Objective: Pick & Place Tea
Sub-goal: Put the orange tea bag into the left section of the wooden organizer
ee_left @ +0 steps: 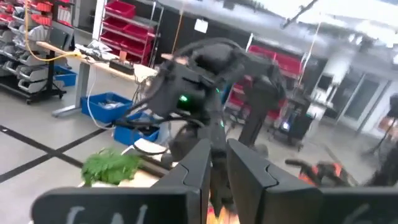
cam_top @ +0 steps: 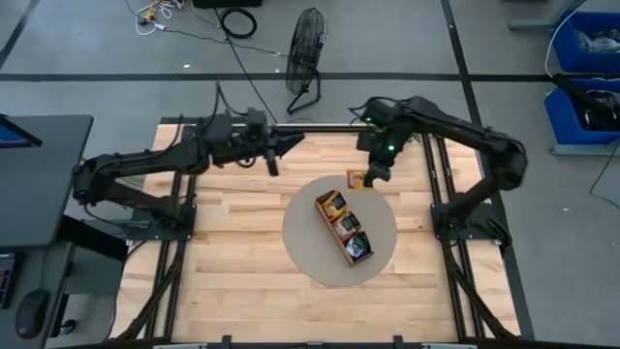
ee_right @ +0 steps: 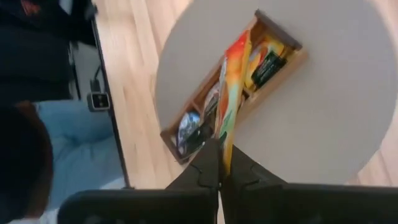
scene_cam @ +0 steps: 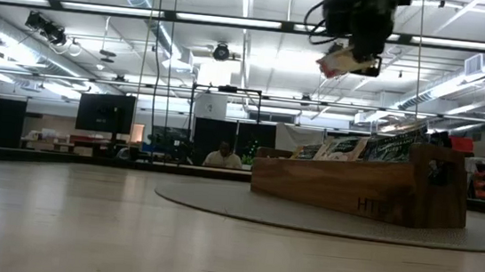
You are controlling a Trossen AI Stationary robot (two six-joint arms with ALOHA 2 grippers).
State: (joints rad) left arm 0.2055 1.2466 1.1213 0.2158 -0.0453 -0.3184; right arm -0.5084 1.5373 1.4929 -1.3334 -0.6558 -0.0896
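Note:
An orange-yellow tea sachet [ee_right: 231,93] is in my right gripper [ee_right: 221,167], which is shut on it high above the round grey-beige mat [cam_top: 378,208]. In the high view the right gripper [cam_top: 373,174] and the sachet [cam_top: 356,179] sit over the mat's far edge, just beyond the long wooden tray [cam_top: 344,228]. The tray [scene_cam: 362,190] rests on the mat and holds several sachets standing in its compartments [ee_right: 261,62]. The low view shows the sachet [scene_cam: 343,64] well above the tray. My left gripper [cam_top: 283,150] moves through the air at the far left, its fingers [ee_left: 202,168] narrowly apart. My right gripper pinches the orange-yellow sachet between its two fingers by one edge [ee_right: 225,148], coming from above and pointing down. The sachet sticks out past the fingertips, seen edge-on in the wrist view. It is lifted clear, above the mat and the tray's far end [cam_top: 329,202].
Bare wood tabletop [cam_top: 232,242] lies left of and nearer than the mat. A floor fan [cam_top: 308,48] stands beyond the far edge. A person's legs [ee_right: 62,137] show beside the table in the right wrist view. Another person [scene_cam: 222,158] sits far off in the room.

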